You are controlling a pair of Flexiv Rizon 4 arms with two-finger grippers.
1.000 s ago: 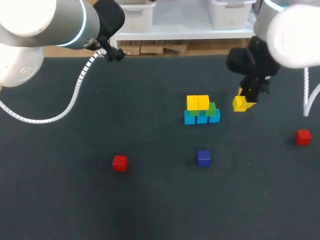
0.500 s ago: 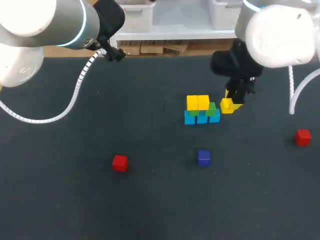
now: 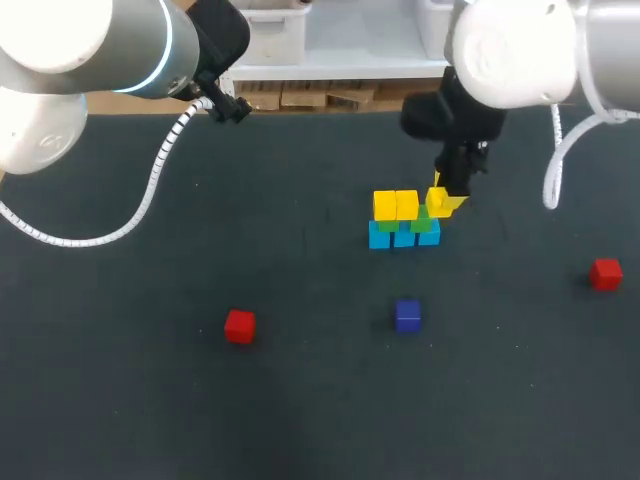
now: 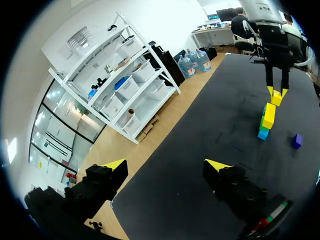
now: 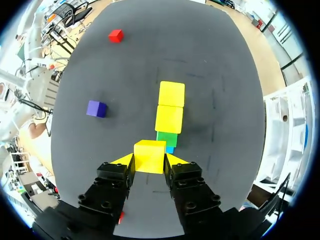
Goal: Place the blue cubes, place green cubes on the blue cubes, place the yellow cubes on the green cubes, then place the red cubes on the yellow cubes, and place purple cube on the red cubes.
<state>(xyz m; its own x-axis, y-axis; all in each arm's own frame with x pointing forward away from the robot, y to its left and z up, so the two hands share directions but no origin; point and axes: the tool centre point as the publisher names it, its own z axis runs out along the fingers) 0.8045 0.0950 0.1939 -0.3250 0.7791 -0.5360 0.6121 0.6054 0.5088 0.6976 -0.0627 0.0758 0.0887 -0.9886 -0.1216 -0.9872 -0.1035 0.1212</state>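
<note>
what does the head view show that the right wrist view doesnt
Only the head view: the blue row as three cubes, and the right arm with its white body above the right claw. Only the right wrist view: both fingertips against the yellow cube and its sides. Both: that cube at the stack's end, two placed yellow cubes, a green cube, the purple cube, a red cube.

Black table; blue cubes, green cubes, yellow cubes, red cubes, purple cube.
</note>
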